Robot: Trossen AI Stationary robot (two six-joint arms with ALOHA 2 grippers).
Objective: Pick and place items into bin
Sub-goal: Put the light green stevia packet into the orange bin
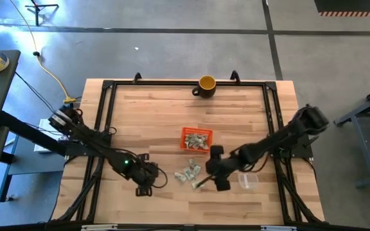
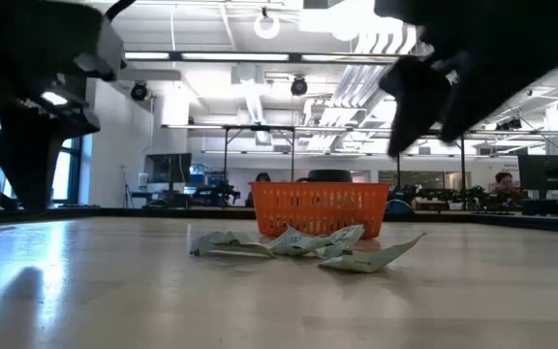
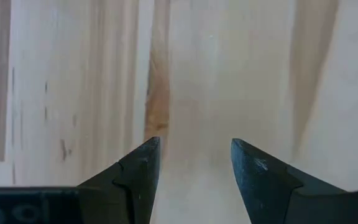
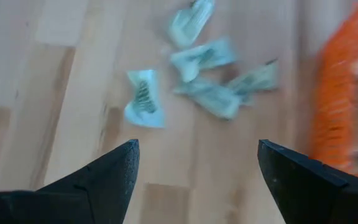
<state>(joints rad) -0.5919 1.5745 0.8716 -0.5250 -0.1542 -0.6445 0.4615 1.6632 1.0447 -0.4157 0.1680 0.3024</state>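
Several pale green and white wrapped items (image 1: 189, 173) lie loose in a small heap on the wooden table, near its front; in the low view the items (image 2: 298, 246) sit in front of the bin. The orange perforated bin (image 1: 185, 133) stands at the table's middle with many wrapped pieces inside. My right gripper (image 1: 207, 172) hovers open just right of the heap; its wrist view shows the items (image 4: 207, 78) ahead of the open gripper (image 4: 197, 146) and the bin (image 4: 340, 106) beside them. My left gripper (image 1: 144, 186) is open over bare wood (image 3: 194, 143), left of the heap.
A clear plastic cup (image 1: 248, 181) lies on the table just right of my right gripper. A yellow mug (image 1: 207, 85) stands at the far edge. A black frame (image 1: 108, 86) borders the table. Bare wood lies between the heap and the near edge.
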